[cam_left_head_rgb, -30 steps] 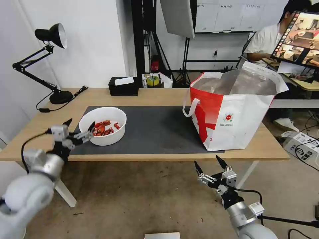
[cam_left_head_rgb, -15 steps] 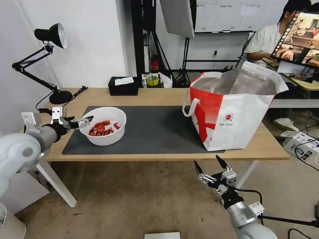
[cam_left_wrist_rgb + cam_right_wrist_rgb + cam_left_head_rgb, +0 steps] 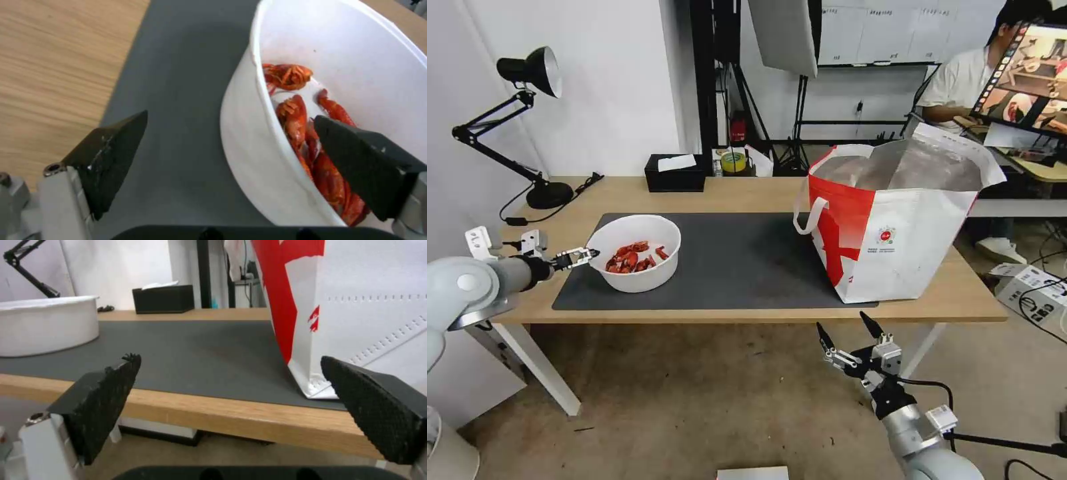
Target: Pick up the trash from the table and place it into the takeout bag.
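A white plastic bowl (image 3: 642, 277) of red crayfish shells (image 3: 631, 259) sits on the left part of the dark grey mat (image 3: 740, 260) on the table (image 3: 747, 193). My left gripper (image 3: 577, 257) is open at the bowl's left rim. In the left wrist view the left gripper (image 3: 230, 117) straddles the bowl's wall (image 3: 249, 150), one finger outside and one over the shells (image 3: 293, 113). The red-and-white takeout bag (image 3: 907, 233) stands open on the right. My right gripper (image 3: 850, 337) is open just in front of the table's front edge, empty, facing the bag (image 3: 369, 306).
A black tissue box (image 3: 675, 173) and a tape roll (image 3: 733, 162) stand at the table's back edge. A black desk lamp (image 3: 527, 73) stands at the back left. The mat between bowl and bag is bare. A cardboard box (image 3: 1030, 287) lies on the floor at right.
My left arm has swung out to the left. Its gripper has turned to slant downward and now sits at the bowl's left rim. The right arm, bowl and bag have not moved.
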